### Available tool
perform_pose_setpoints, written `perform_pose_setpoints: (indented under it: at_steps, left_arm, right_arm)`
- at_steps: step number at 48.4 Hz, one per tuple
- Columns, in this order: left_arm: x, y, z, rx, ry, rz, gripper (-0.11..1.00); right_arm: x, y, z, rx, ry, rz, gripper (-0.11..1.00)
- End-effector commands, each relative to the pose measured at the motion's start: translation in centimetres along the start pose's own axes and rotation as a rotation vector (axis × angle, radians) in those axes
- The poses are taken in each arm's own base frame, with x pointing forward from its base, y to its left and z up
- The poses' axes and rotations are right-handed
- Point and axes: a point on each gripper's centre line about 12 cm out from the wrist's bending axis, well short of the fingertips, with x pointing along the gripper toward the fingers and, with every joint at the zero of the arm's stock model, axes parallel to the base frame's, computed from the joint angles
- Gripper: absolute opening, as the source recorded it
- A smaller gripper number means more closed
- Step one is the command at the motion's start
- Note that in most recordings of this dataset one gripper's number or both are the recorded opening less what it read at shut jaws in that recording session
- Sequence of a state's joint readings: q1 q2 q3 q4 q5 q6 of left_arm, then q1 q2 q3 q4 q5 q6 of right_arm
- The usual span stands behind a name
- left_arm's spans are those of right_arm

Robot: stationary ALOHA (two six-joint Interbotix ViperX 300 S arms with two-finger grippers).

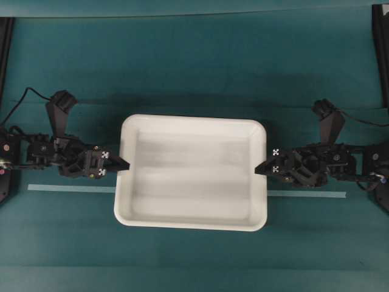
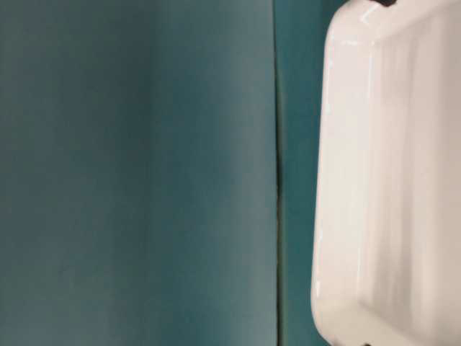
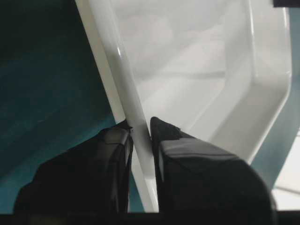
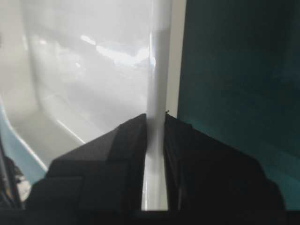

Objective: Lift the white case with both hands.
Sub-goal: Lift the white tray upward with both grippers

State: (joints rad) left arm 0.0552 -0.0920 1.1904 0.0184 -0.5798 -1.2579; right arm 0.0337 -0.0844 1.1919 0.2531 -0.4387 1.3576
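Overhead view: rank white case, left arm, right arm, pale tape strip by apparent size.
1. White case, clearly largest.
2-3. Left arm and right arm look alike; not ranked. Each tool, left and right, pinches the rim.
4. Tape strip, thin, partly hidden behind the case.

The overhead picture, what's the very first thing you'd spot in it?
The big white case jumps out, sitting in the middle of the teal table with nothing inside it. Next you notice the black arms on either side: the left gripper is pinching the rim of its left side and the right gripper is pinching the rim of its right side.
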Motion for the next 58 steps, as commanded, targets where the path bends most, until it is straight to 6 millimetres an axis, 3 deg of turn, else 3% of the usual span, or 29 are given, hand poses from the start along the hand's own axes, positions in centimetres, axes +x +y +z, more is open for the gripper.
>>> perform_pose_setpoints:
  at_steps: [1, 8, 29, 58]
  left_arm:
    - [0.5, -1.9, 0.4, 0.0, -0.004, -0.038, 0.11]
    - [0.2, -3.6, 0.6, -0.012, 0.001, -0.049, 0.11]
    - [-2.1, -5.8, 1.4, -0.036, -0.003, -0.054, 0.11]
    - [-5.3, -10.6, 3.4, -0.053, -0.037, -0.114, 0.1]
  right_arm:
    - [-0.1, 0.6, 0.1, 0.006, 0.003, 0.002, 0.12]
    - [-1.0, 1.9, 0.4, 0.015, 0.007, 0.01, 0.12]
    - [-4.1, 4.9, 0.5, 0.033, 0.046, 0.046, 0.12]
    - [-9.1, 8.9, 1.6, 0.03, 0.071, 0.054, 0.12]
